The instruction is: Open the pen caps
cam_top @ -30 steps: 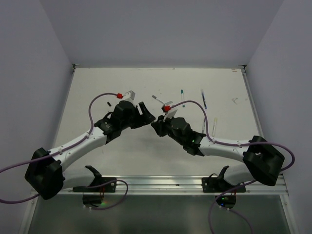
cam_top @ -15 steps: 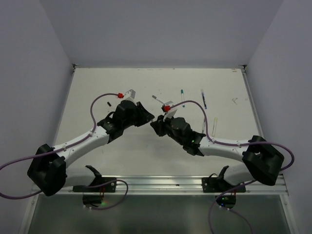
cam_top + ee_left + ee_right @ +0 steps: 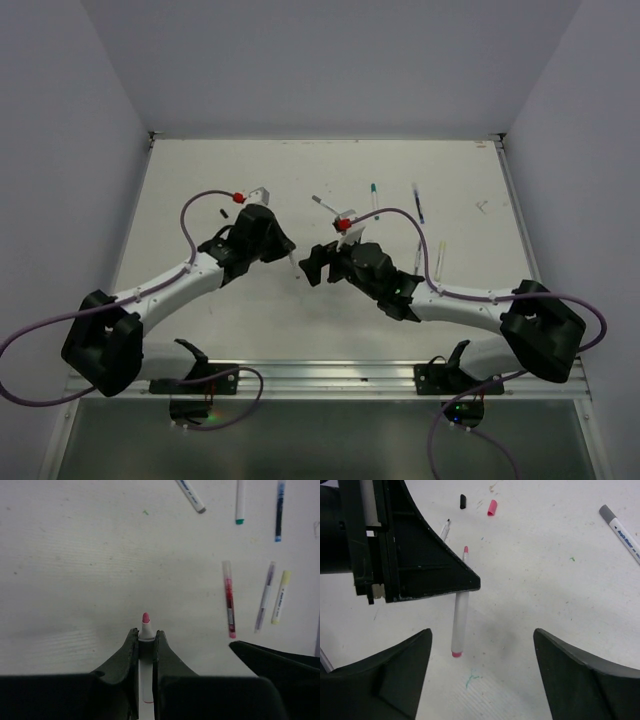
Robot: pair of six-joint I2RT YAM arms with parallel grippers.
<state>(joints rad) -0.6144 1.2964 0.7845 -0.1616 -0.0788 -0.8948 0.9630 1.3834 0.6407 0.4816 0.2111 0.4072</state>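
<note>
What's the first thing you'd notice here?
The left arm's jaws pinch a white pen with its pink tip bare, near the middle of the table. The right arm's jaws gape open just beside it. A pink cap and a black cap lie loose nearby.

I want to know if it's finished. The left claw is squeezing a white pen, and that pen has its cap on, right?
Not quite. The left claw is squeezing a white pen, but the pen is uncapped. The left wrist view shows its bare pink tip sticking out in front of the claw.
</note>
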